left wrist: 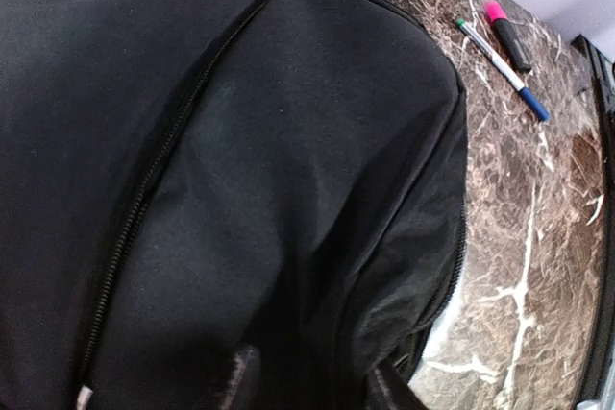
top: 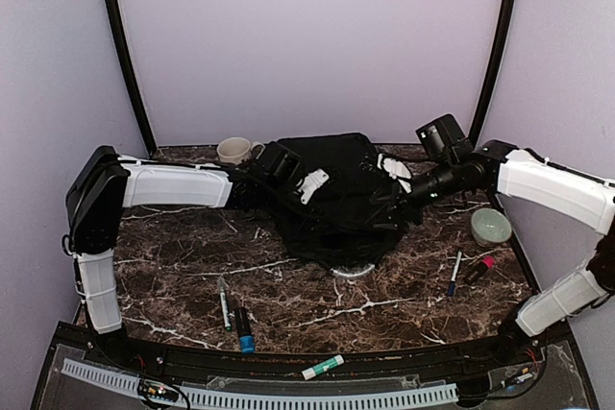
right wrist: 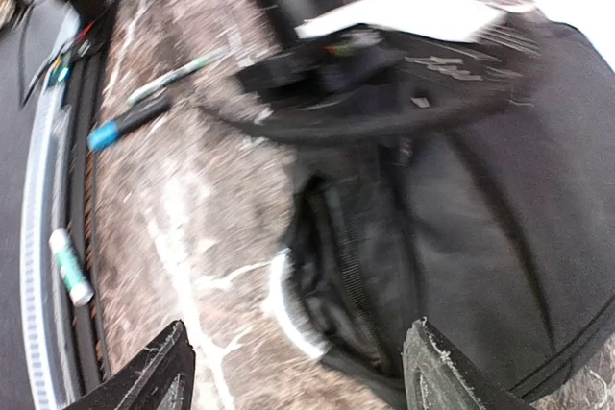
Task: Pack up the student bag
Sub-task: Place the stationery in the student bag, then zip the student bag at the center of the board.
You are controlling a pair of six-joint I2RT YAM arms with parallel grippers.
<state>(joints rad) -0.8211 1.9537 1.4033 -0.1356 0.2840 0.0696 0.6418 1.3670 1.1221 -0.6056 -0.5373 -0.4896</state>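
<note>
The student bag [top: 336,201] is a large black backpack lying in the middle of the table. In the left wrist view the student bag [left wrist: 269,160] fills the frame, with a zipper running down its left side. My left gripper [top: 300,182] sits on the bag's upper left; in its own view the left gripper [left wrist: 317,386] has its fingertips close on a ridge of black fabric. My right gripper [top: 404,181] is at the bag's right side. In the blurred right wrist view the right gripper [right wrist: 298,372] is wide open above the student bag's [right wrist: 480,228] edge and holds nothing.
A white rim [top: 354,272] shows under the bag's front. A mug [top: 235,149] stands back left and a green bowl [top: 490,226] right. A pen [top: 455,274] and pink highlighter [top: 480,266] lie right. One pen [top: 224,302], a blue-capped marker [top: 242,328] and a green-white marker [top: 323,367] lie in front.
</note>
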